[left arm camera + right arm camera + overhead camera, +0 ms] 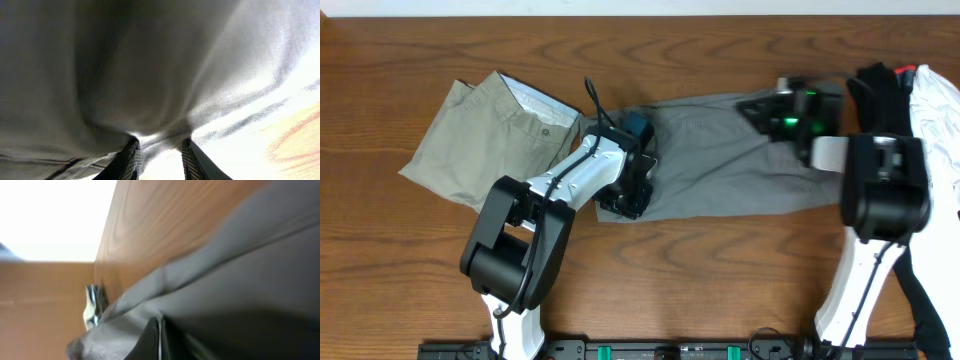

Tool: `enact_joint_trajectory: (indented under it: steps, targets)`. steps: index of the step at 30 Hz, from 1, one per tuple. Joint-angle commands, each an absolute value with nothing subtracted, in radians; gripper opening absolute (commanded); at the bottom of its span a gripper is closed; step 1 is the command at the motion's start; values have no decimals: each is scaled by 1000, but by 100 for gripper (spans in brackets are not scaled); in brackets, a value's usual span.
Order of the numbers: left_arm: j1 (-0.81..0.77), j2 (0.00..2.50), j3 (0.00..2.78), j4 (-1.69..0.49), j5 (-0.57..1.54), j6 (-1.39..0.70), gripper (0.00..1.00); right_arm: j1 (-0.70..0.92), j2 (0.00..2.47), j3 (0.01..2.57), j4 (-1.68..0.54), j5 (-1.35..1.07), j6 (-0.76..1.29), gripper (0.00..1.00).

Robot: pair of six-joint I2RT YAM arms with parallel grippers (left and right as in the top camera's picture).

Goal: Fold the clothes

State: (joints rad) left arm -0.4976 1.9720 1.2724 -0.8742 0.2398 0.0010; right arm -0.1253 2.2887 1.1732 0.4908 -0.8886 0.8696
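– Brown wooden table [720,270] fills the overhead view. The grey shorts [740,160] lie spread across its middle, and the khaki shorts [485,140] lie just beside them on the left. A pile of black and white garments [920,90] sits at the right edge. Your left gripper [632,190] is down on the shorts' left end, and your right gripper [782,108] is at their far right corner.

– So both ends are taken?

– Check the left wrist view first. Grey cloth [125,65] bunches down between the two fingers [129,161], but that pincer is part open over the grey shorts.

– And the right?

– On the right wrist view the fingers are closed tight together [160,337], low against the grey cloth [250,290], with bare wood beyond. You cannot tell from that blur whether a fold is really caught between them. The step looks like gripping both ends for the fold.

– What should I watch?

– Raise the right side only a little and see whether the corner comes with it. If it slips, regrip deeper past the edge. Once the left pincer grips too, lift both ends evenly so the cloth does not twist, and steer clear of the khaki pair.
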Motion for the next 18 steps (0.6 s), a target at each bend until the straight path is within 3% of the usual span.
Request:
enact_joint_trajectory:
  steps: [1, 11, 18]
  targets:
    - [-490, 2027, 1242, -894, 189, 7, 31, -246, 2316, 1175, 474, -996, 797, 1]
    - [-459, 1854, 1359, -916, 189, -94, 31, -426, 2174, 1175, 375, -1194, 685, 2]
    - [-326, 1597, 1427, -904, 165, -210, 45, -425, 1898, 1175, 324, -1106, 625, 2]
